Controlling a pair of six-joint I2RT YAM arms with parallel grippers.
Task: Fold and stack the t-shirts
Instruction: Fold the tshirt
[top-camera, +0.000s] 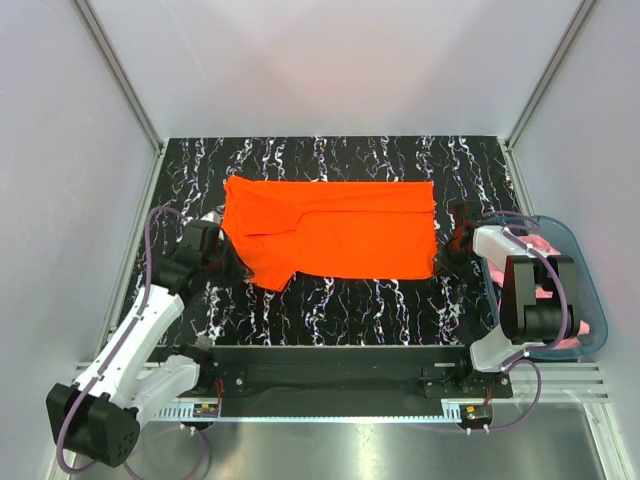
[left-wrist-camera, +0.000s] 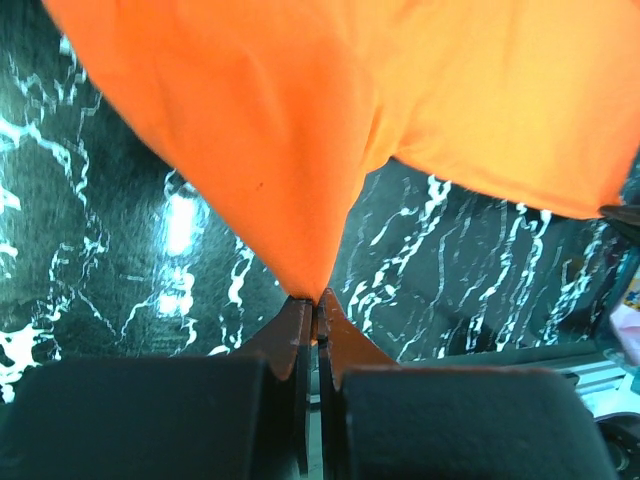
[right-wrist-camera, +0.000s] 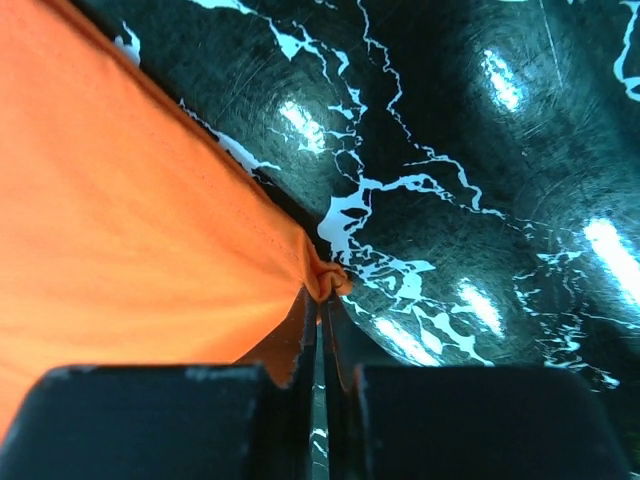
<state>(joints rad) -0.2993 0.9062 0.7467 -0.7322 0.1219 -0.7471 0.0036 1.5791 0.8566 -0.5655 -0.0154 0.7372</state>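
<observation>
Evidently the orange-red t-shirt (top-camera: 335, 232) lies partly folded across the table (top-camera: 400, 305), with the left gripper (left-wrist-camera: 317, 298) and right gripper (right-wrist-camera: 323, 290) each having jaws pinching a near corner, presumably to hold the cloth taut for the next fold.

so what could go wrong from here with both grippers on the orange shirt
Each pinch is thin: the left gripper and right gripper grip only corner tips of the orange t-shirt, so a tug might slip one free. The left side lies doubled over and creased, so an uneven lift could bunch the fold.
</observation>
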